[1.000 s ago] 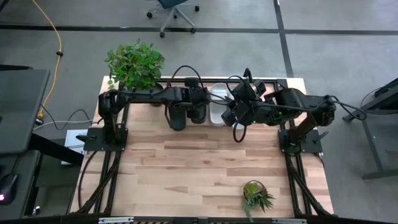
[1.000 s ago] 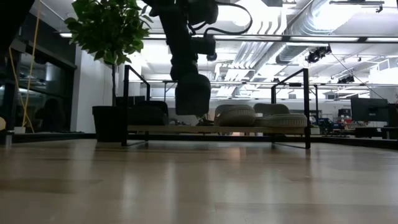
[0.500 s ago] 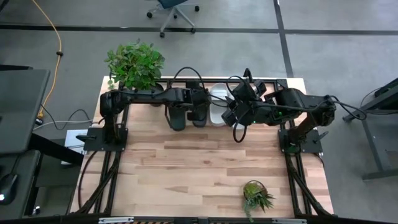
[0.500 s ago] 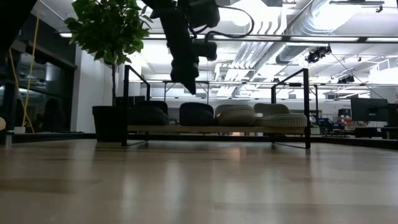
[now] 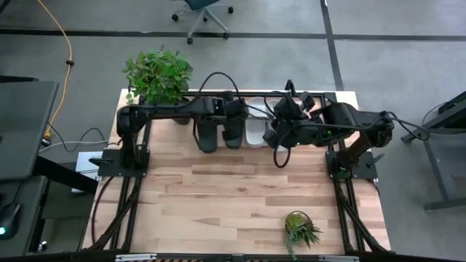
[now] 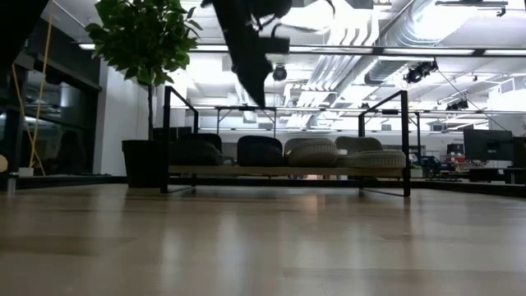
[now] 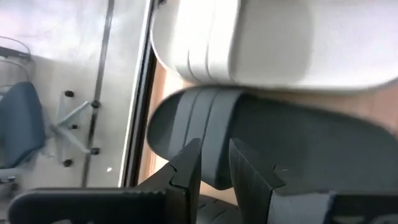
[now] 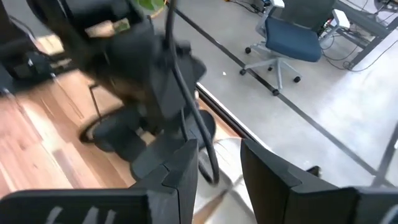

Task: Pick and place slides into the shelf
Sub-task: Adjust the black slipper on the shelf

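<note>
Slides [image 6: 288, 153] sit side by side on the shelf [image 6: 386, 172] at the surface's far edge; the left gripper [image 7: 214, 163] hovers above a black one, fingers released, empty. The right gripper [image 8: 217, 163] hangs over the shelf's right part; fingers apart, grasping nothing.

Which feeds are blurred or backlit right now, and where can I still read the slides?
Right wrist view: motion-smeared, left arm a dark streak. Low view: backlit by ceiling lights, shelf and slides in silhouette. Left wrist view: close and soft, black slide under grey slide. High view: the clearest.
</note>
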